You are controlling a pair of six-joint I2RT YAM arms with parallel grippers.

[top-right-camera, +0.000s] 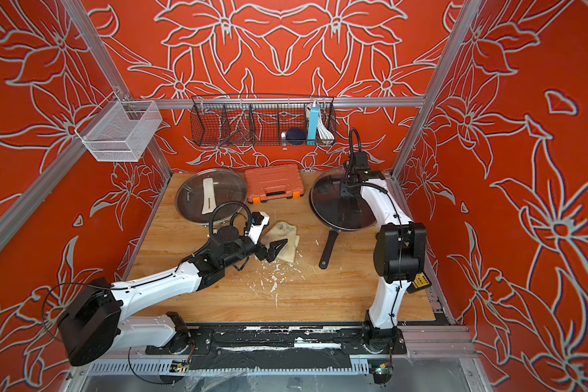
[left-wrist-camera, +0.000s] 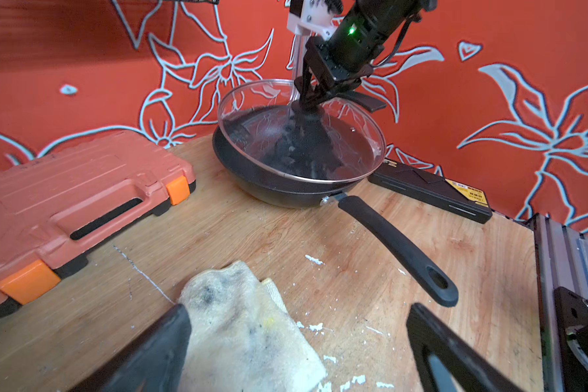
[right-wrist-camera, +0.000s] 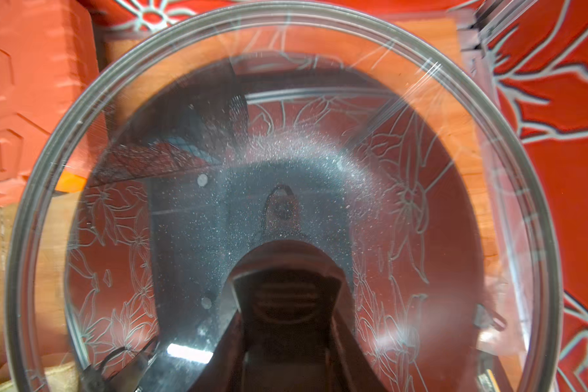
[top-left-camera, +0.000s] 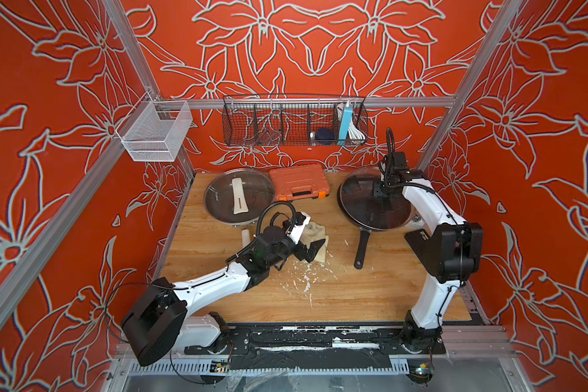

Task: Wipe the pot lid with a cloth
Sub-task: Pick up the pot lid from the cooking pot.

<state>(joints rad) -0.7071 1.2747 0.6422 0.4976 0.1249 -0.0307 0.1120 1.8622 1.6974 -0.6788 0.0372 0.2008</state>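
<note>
The pot lid (top-left-camera: 364,203) (top-right-camera: 330,207) is clear glass with a black handle (right-wrist-camera: 286,298). It is held tilted over a black frying pan (left-wrist-camera: 279,190). My right gripper (top-left-camera: 382,191) (top-right-camera: 348,193) (left-wrist-camera: 308,98) (right-wrist-camera: 286,342) is shut on that handle from above. White specks dust the lid's glass (right-wrist-camera: 286,163). The cloth (top-left-camera: 314,234) (top-right-camera: 284,237) (left-wrist-camera: 245,332), cream with dark stains, lies crumpled on the wooden table between the two pans. My left gripper (top-left-camera: 311,249) (top-right-camera: 274,249) (left-wrist-camera: 299,310) hovers low over it, open wide. One finger (left-wrist-camera: 170,336) is at the cloth's edge.
A second glass lid with a cream handle (top-left-camera: 238,197) sits on a pan at the back left. An orange tool case (top-left-camera: 299,181) lies between the pans. The black pan's handle (top-left-camera: 361,249) points toward the front. White flecks (top-left-camera: 302,278) litter the table. Wire baskets (top-left-camera: 294,122) hang on the back wall.
</note>
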